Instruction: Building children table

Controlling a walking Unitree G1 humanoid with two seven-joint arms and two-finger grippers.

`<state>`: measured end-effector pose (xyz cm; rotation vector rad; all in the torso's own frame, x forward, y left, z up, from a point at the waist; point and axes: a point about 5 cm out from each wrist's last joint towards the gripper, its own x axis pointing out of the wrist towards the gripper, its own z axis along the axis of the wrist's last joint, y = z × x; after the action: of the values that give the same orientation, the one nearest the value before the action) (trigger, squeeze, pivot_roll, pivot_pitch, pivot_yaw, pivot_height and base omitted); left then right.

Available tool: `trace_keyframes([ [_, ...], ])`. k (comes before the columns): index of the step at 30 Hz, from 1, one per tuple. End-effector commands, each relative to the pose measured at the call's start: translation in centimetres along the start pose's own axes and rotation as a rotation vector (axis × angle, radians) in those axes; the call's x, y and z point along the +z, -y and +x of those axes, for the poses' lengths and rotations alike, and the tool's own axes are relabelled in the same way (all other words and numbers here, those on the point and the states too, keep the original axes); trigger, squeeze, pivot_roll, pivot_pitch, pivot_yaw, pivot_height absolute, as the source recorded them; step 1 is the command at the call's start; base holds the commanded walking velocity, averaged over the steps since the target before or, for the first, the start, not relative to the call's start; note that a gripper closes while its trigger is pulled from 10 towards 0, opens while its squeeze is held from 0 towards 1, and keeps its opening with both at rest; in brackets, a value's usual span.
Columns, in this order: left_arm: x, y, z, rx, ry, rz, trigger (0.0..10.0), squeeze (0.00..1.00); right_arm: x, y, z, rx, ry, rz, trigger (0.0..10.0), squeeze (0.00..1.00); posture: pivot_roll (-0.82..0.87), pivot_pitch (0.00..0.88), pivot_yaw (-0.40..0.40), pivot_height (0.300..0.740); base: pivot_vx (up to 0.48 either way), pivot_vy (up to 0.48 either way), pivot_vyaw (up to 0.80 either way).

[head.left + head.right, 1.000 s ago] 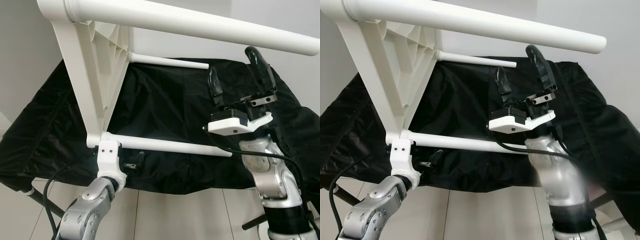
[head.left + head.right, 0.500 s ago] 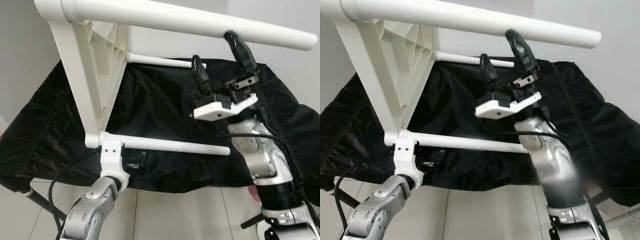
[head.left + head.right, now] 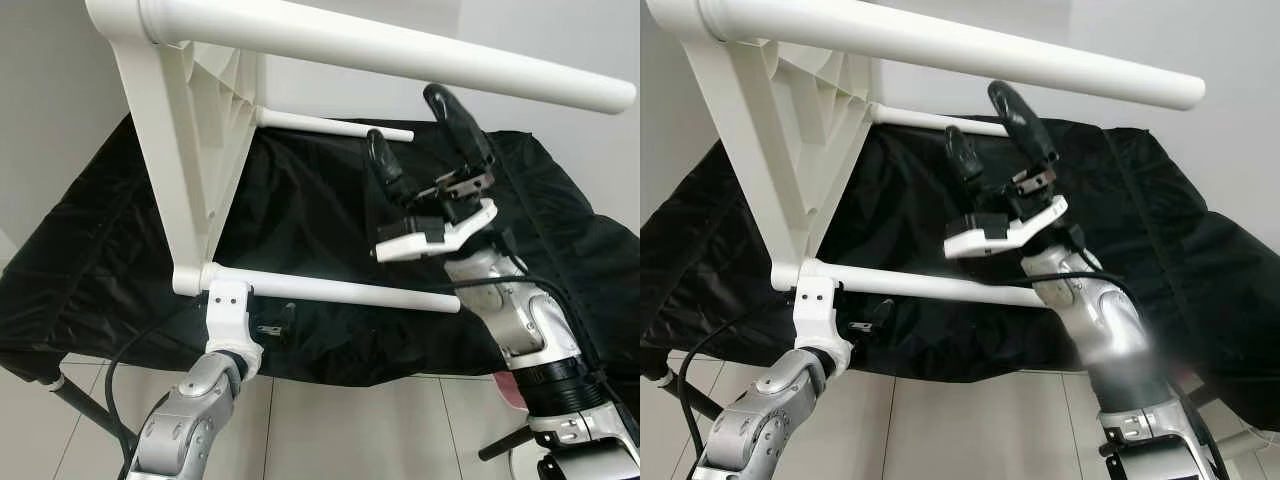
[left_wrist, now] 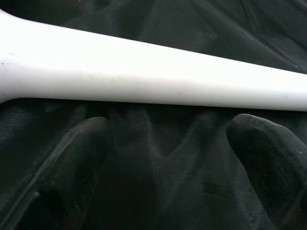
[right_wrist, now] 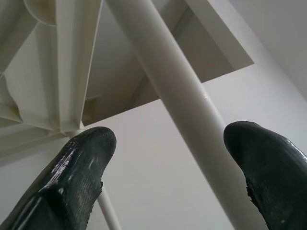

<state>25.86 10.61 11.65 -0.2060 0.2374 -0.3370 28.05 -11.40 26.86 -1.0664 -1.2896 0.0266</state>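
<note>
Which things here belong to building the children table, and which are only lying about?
For the job:
white table frame
upper leg
lower leg
right gripper, jaws open
left gripper, jaws open

Lying about:
black cloth

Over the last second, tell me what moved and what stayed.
The right tool, open, swung toward the robot's left, closer under the top leg of the white table frame. The left tool stayed by the lower leg; the frame barely moved.
</note>
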Motion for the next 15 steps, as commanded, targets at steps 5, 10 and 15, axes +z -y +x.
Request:
trace_keyframes([
  [5, -0.4, 0.0, 0.1, -0.001, -0.006, 0.011, 10.0, 0.0, 0.1, 0.8, 0.3, -0.07, 0.013, -0.018, 10.0, 0.0, -0.01, 0.0, -0.02, 0.74, 0.0, 0.0, 0.0],
  [10, -0.5, 0.1, 0.2, -0.006, -0.006, 0.016, 10.0, 0.0, 0.0, 1.4, 1.2, -0.115, -0.008, -0.001, 10.0, 0.0, -0.01, 0.0, -0.018, 0.74, 0.0, 0.0, 0.0],
  [15, -0.5, 0.2, 0.3, -0.009, -0.004, 0.016, 10.0, 0.0, 0.1, 1.9, 2.4, -0.137, -0.035, 0.042, 10.0, 0.0, -0.01, 0.0, -0.018, 0.74, 0.0, 0.0, 0.0],
])
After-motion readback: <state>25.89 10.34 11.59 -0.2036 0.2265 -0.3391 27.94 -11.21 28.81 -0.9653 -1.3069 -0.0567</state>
